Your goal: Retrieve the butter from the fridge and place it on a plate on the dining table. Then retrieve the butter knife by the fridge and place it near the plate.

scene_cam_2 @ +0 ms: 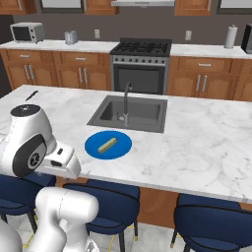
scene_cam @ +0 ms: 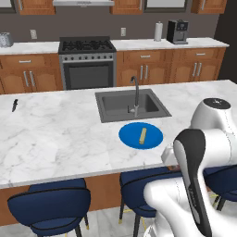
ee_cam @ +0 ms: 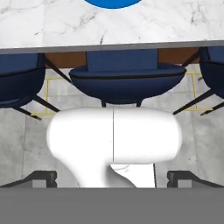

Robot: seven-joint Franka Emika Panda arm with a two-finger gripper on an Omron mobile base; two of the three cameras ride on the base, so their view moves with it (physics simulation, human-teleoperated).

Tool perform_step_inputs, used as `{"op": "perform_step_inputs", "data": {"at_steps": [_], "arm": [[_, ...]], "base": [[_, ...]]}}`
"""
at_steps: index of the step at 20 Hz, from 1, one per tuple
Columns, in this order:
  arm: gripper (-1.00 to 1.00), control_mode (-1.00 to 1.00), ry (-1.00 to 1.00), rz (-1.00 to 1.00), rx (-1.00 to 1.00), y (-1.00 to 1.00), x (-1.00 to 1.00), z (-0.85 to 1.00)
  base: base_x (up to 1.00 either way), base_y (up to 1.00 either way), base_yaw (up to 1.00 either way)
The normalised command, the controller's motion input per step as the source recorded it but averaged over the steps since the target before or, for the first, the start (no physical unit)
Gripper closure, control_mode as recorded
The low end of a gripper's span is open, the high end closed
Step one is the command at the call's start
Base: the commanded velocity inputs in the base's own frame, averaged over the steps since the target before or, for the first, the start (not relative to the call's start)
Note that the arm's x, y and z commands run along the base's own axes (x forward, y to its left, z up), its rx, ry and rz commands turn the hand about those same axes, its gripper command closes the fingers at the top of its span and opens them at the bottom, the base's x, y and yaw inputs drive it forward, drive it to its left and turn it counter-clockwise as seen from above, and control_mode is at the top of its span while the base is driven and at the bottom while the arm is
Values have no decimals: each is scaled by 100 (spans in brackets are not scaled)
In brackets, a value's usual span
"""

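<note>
One butter (scene_cam: 142, 134) stick lies flat on the one blue plate (scene_cam: 129, 137), just in front of the sink (scene_cam: 115, 107) on the bench (scene_cam: 55, 134); that half of the job looks done. One butter knife (scene_cam: 15, 104) sits alone at the far left end of the bench, well apart from the plate, probably where it was staged by the fridge, though it's tiny and hard to read. The gripper (ee_cam: 112, 179) hangs higher than the bench top, out in front of its edge, over the stools (ee_cam: 127, 76), jaws wide apart and empty. Three stools at least.

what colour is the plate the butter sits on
Bright blue; the plate holding the butter shows best in the left base view.
</note>
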Motion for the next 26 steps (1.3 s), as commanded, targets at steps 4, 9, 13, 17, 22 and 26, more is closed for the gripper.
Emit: {"op": "perform_step_inputs", "data": {"at_steps": [4, 9, 13, 17, 22, 26], "arm": [[-100, -100, 1, 0, 0, 0, -24, -1], [-100, 100, 0, 0, 0, 0, -8, -1], [-100, 100, 0, 0, 0, 0, 0, 0], [-100, 100, 0, 0, 0, 0, 0, 0], [-100, 100, 0, 0, 0, 0, 0, 0], [-100, 100, 0, 0, 0, 0, 0, 0]], "base": [[0, 0, 0], [-44, 7, 0], [-60, 48, 0], [-42, 86, 0], [-21, 100, 1], [-17, 100, 4]]}}
